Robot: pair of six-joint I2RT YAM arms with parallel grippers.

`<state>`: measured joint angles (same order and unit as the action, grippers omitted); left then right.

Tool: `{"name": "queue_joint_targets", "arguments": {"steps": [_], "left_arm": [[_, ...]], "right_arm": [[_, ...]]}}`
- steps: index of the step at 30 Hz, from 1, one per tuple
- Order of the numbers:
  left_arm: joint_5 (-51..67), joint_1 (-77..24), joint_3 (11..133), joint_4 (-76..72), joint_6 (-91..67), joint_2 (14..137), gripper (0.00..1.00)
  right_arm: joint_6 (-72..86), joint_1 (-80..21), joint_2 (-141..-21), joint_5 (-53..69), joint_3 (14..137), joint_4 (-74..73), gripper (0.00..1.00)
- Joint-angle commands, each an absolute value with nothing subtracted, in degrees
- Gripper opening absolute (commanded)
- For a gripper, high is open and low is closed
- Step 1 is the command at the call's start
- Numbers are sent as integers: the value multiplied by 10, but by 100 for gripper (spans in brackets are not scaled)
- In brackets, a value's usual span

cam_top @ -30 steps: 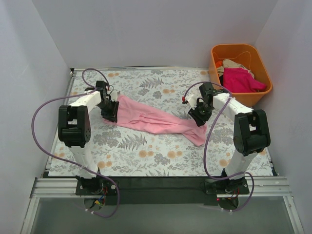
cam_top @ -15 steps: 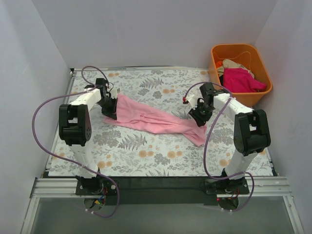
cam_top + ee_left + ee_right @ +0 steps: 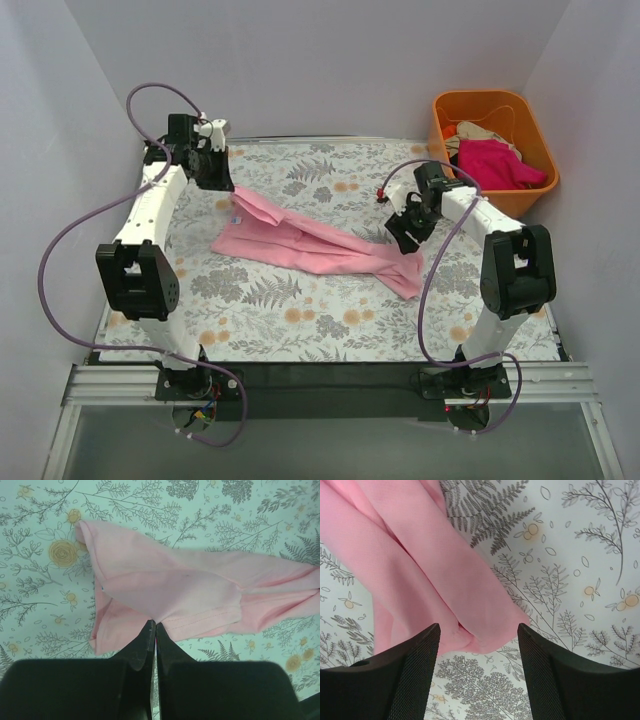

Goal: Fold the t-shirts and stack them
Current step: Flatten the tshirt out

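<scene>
A light pink t-shirt (image 3: 310, 245) lies crumpled in a long diagonal band across the middle of the floral table. It also shows in the left wrist view (image 3: 190, 585) and the right wrist view (image 3: 420, 560). My left gripper (image 3: 228, 188) is at the back left, shut on a fold of the shirt's left end (image 3: 154, 622), with that end lifted. My right gripper (image 3: 400, 235) is open just above the shirt's right end, which lies between its fingers (image 3: 479, 630). A magenta t-shirt (image 3: 495, 165) and a cream one (image 3: 480, 132) lie bunched in the tub.
An orange plastic tub (image 3: 535, 125) stands at the back right, off the table's corner. White walls close in the back and both sides. Purple cables loop off both arms. The floral table (image 3: 300, 320) shows bare in front of the shirt.
My left arm has risen and swung toward the back left, pulling the shirt's left end up and back with it. The right gripper has hardly moved.
</scene>
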<state>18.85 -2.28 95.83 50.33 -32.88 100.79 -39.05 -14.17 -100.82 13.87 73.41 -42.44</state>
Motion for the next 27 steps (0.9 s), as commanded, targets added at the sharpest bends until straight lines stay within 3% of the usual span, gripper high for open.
{"name": "queue_joint_targets", "arguments": {"steps": [1, 13, 24, 27], "left_arm": [[211, -17, 999, 511, -352, 1013, 0], [215, -15, 1089, 505, -391, 1049, 0], [239, -14, 1134, 328, -487, 1186, 0], [251, -15, 1197, 318, -502, 1258, 0]], "right_arm": [[-388, -157, -1006, 183, 735, -430, 60], [-352, -161, -1062, 132, 739, -382, 63], [-348, -161, -1034, 160, 749, -386, 47], [-349, -163, -1022, 161, 741, -390, 45]]}}
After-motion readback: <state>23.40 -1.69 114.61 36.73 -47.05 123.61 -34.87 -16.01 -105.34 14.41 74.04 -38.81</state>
